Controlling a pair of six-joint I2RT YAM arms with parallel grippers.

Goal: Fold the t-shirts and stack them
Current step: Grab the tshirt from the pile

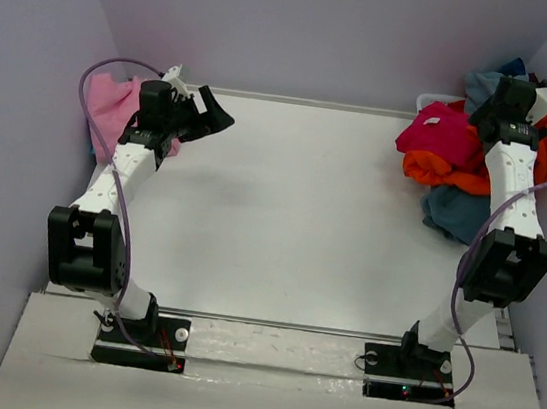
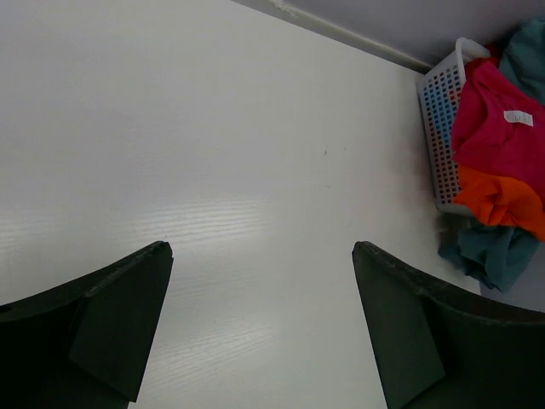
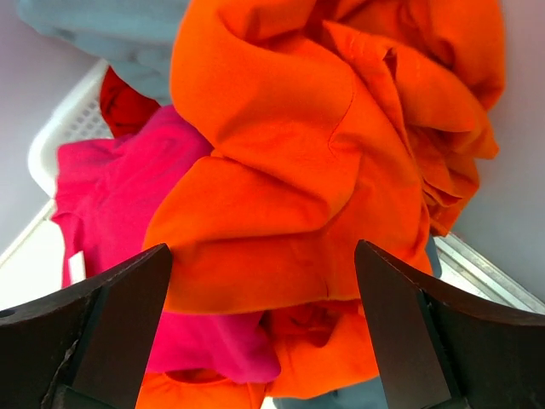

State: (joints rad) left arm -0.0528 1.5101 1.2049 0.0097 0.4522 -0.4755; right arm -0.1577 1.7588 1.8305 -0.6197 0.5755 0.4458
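Note:
A heap of t-shirts lies in and over a white basket [image 3: 64, 132] at the table's back right. An orange t-shirt [image 3: 298, 162] is on top, a crimson-magenta one [image 3: 111, 196] is left of it, and a grey-blue one [image 3: 94, 25] is behind. In the top view the magenta t-shirt [image 1: 442, 134] and a teal t-shirt [image 1: 454, 213] spill onto the table. My right gripper [image 3: 264, 281] hangs open over the orange cloth, which shows between its fingers. A light pink t-shirt [image 1: 112, 111] lies at the far left. My left gripper [image 1: 212, 116] is open beside it over bare table.
The grey walls stand close on the left, back and right. The white table [image 1: 303, 208] has a metal rail along its back edge [image 1: 317, 103]. In the left wrist view, the basket [image 2: 438, 128] and its heap sit at the upper right.

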